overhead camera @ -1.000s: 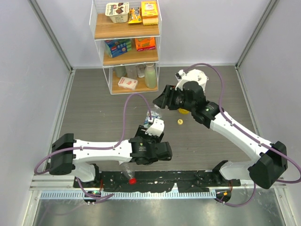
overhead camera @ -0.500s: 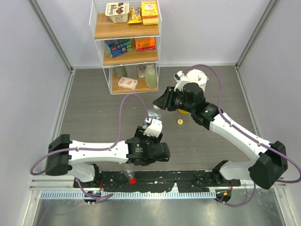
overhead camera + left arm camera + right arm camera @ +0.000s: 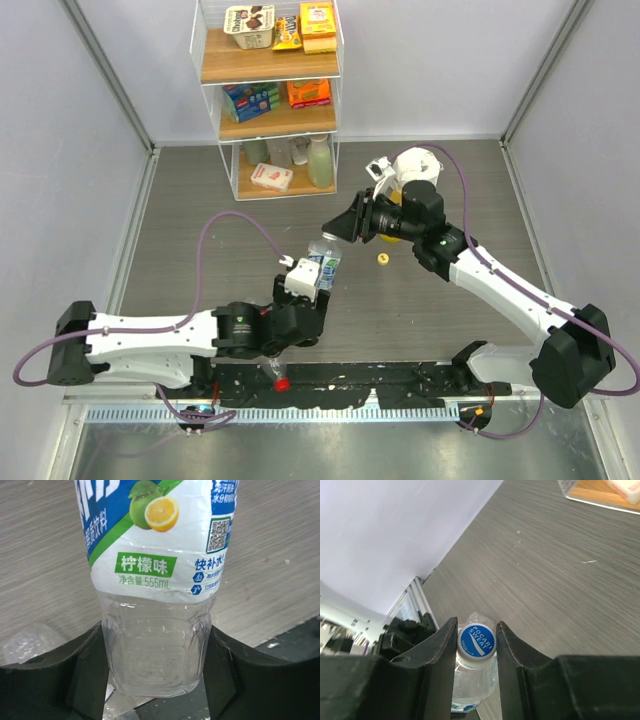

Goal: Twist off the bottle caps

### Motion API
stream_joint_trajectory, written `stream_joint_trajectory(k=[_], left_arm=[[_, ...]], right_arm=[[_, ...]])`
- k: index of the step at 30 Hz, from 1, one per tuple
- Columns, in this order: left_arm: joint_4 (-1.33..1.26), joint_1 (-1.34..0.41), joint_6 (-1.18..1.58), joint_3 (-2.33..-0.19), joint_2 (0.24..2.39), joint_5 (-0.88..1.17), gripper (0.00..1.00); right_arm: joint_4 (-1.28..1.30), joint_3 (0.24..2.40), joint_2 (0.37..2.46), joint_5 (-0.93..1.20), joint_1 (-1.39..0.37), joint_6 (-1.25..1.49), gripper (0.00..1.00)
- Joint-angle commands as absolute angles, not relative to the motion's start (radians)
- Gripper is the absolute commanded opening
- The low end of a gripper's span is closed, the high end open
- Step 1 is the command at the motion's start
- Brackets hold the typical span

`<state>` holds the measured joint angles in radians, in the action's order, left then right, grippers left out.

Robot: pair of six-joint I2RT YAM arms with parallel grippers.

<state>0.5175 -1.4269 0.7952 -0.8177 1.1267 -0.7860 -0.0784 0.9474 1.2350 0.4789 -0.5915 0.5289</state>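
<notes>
The right gripper (image 3: 476,626) has narrowed over the last second and now straddles the white round plastic screw cap (image 3: 476,641), whose top is printed blue. Its two black fingers (image 3: 440,650) stand narrow, one on each side of the cap's rim with almost no gap, though the wrist view does not settle whether they already press on it or only flank it. The cap sits on the neck of the clear plastic bottle with the blue, white and green label (image 3: 150,565), which slants up from the left gripper towards the right one, over the middle of the grey wood-grain table (image 3: 200,210). The left gripper (image 3: 156,647) is clamped on the bottle's ribbed clear base, a black finger pressed against each flank. Behind it, the left arm has swung its elbow far out to the left and now lies stretched low along the near edge, while the bottle has stayed in almost the same spot and shows more plainly from above. I read this as the roles being set: one arm braces the bottle, and the other is placed to close on the cap and twist. A small yellow round plastic cap (image 3: 382,258) lies loose on the table just beside the right arm, so that one looks done. A small red round cap (image 3: 282,383) sits at the near edge by the left arm's base, but I cannot tell whether it is off its bottle.
</notes>
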Motion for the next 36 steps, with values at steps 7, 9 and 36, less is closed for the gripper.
stream_joint_trajectory(k=[7, 9, 36], left_arm=[[0.226, -1.43, 0.672, -0.657, 0.861, -0.589, 0.0], [0.219, -1.43, 0.663, -0.65, 0.844, -0.563, 0.0], [0.149, -1.43, 0.623, -0.657, 0.92, -0.526, 0.0]], right_arm=[[-0.337, 0.897, 1.175, 0.794, -0.532, 0.531, 0.02], [-0.382, 0.887, 1.174, 0.854, -0.532, 0.543, 0.02], [-0.458, 0.888, 1.082, 0.845, -0.514, 0.537, 0.59]])
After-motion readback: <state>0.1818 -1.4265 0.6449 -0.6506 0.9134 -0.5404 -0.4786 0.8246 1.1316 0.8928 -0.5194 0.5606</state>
